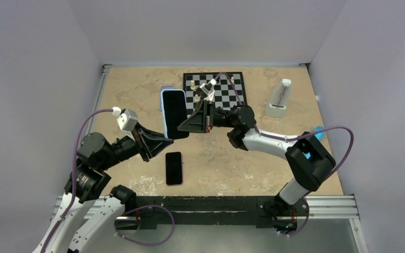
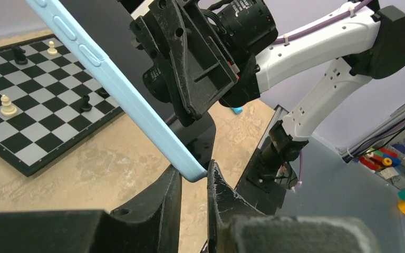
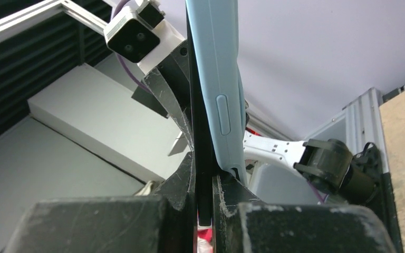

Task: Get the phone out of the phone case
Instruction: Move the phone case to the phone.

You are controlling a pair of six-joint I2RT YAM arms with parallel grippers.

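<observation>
While the top view shows the light-blue phone case (image 1: 164, 103), the dark phone (image 1: 175, 115) in it, held up over the table (image 1: 137, 89) between both arms near the chessboard (image 1: 227, 95), a second dark phone (image 1: 173, 168) lies flat nearer the bases. From the left wrist, the left claw (image 2: 194, 179) pinches the case's lower corner. From the right wrist, the right claw (image 3: 204, 182) is pressed onto the phone's black edge, the case's end just beside one finger.
</observation>
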